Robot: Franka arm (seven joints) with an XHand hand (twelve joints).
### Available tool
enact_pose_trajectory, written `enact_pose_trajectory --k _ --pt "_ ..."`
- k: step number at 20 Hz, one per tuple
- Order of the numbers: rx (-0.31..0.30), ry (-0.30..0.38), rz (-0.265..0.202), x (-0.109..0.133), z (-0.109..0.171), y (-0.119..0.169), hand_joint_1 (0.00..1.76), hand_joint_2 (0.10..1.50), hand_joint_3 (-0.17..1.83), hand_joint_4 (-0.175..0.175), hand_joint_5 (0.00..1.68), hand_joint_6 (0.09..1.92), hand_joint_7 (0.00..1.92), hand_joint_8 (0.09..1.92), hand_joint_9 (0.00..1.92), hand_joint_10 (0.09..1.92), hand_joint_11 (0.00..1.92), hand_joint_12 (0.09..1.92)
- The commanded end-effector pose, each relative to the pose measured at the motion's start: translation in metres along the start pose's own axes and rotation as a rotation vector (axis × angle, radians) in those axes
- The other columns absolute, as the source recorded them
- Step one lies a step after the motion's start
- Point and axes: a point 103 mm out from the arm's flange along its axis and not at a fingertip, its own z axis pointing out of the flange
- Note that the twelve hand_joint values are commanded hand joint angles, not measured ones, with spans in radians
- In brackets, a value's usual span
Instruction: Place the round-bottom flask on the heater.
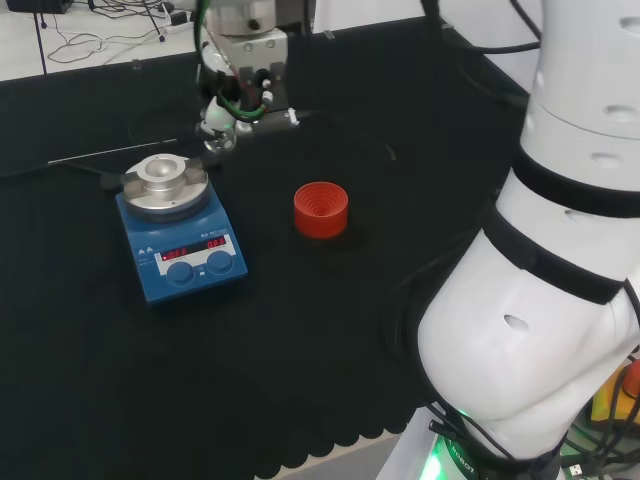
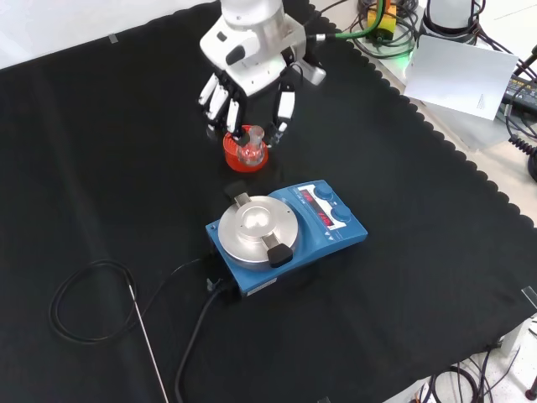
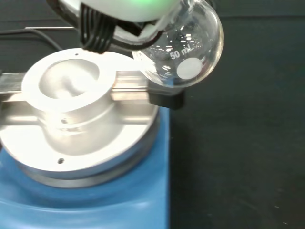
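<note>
My hand (image 2: 252, 59) is shut on a clear round-bottom flask (image 3: 187, 50) and holds it by the neck, with the bulb hanging below the fingers (image 3: 97, 33). The wrist view puts the bulb in the air, just beside and above the silver block (image 3: 66, 95) of the blue heater (image 2: 323, 231). Seen from the front, the flask (image 2: 252, 149) lines up with the red ribbed stand (image 2: 243, 158) behind it. The head view has the hand (image 1: 240, 95) raised just beyond the heater (image 1: 185, 250), whose block (image 1: 163, 172) has nothing on it.
The red ribbed stand (image 1: 320, 210) sits to the right of the heater in the head view. A black cable (image 2: 84, 298) and a thin metal rod (image 2: 147, 340) lie on the cloth near the heater. The arm's white links (image 1: 560, 260) stand at the right.
</note>
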Motion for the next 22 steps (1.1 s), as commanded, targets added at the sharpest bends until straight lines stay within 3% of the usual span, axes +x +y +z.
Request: enact_pose_trajectory --k 1,22 --pt "0.03 0.002 -0.04 0.03 0.008 0.017 1.11 0.7 0.67 0.145 1.17 0.86 0.58 0.7 0.8 0.56 0.54 1.27" --pt "0.056 -0.051 -0.127 0.076 0.013 0.036 1.11 0.69 0.68 0.141 1.17 0.86 0.58 0.7 0.81 0.56 0.55 1.27"
